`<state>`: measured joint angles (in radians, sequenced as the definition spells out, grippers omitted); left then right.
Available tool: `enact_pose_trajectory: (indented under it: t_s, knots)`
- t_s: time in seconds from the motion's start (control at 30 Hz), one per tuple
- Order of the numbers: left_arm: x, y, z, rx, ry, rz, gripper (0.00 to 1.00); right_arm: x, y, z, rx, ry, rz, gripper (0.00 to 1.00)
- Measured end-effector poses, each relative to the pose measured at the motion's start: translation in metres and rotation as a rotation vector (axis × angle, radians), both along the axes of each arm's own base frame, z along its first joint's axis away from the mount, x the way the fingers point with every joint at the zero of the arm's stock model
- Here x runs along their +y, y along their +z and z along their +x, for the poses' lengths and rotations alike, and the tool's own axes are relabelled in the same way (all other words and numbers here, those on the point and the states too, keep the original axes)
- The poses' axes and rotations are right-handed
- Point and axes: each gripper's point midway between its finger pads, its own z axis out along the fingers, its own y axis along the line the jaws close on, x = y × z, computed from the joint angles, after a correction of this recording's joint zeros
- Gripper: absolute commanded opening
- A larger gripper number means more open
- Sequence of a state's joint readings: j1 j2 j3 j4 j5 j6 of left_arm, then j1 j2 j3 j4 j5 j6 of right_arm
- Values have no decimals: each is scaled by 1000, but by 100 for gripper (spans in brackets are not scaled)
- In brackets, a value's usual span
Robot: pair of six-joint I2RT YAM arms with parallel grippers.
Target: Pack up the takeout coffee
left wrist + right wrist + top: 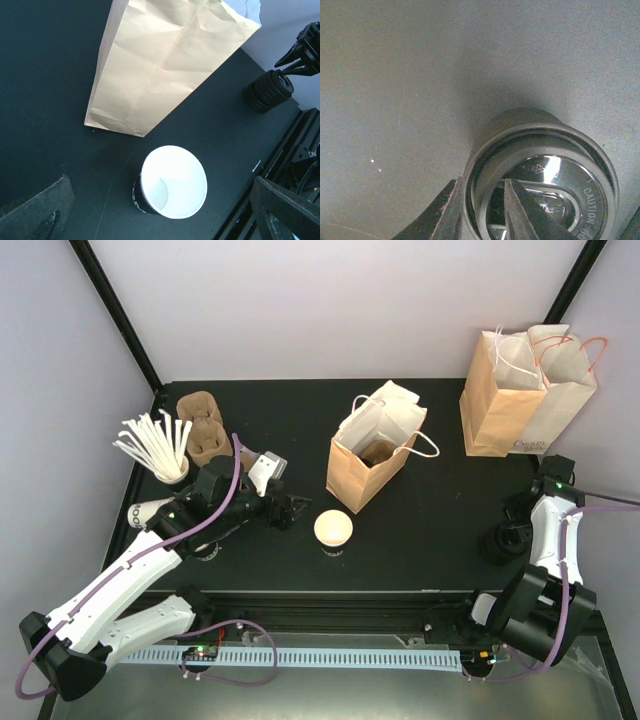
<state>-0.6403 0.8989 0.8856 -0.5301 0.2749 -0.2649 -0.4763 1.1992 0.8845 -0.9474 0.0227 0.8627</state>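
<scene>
Lidding was the step in hand: the cup (333, 528) stood uncapped just before the bag (360, 475). The right gripper (481, 181) straddled the rim of the lid (570, 180), slightly apart; we could not confirm a clamp. The left gripper (288, 510) gaped beside the cup. Next, we judged, the lid needed lifting and carrying left across open surface (440, 530).

Beneath the right gripper (481, 190), the black lid stack (555, 175) runs off the lower edge, where both fingers (522, 212) are cut off too, leaving their hold unclear.
</scene>
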Motion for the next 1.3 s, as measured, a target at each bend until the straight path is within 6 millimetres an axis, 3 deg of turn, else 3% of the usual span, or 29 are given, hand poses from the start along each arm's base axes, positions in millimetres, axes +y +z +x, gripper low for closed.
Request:
enact_pose_trajectory:
  t_s: [0.33,0.67,0.77,0.97,1.3]
  knots:
    - [0,0,0,0,0,1,99,1,-5,0,13,1,12,25]
    - [0,0,0,-1,1,1,99,14,-10,5,26,42,24,22]
    - [0,-2,0,1,1,1,99,18,-12,7,31,52,28,20]
    - [2,-7,-1,7,6,11,99,24,-15,9,37,60,36,3]
    - [3,-5,-1,-3,10,7,99,27,-4,5,25,72,31,1]
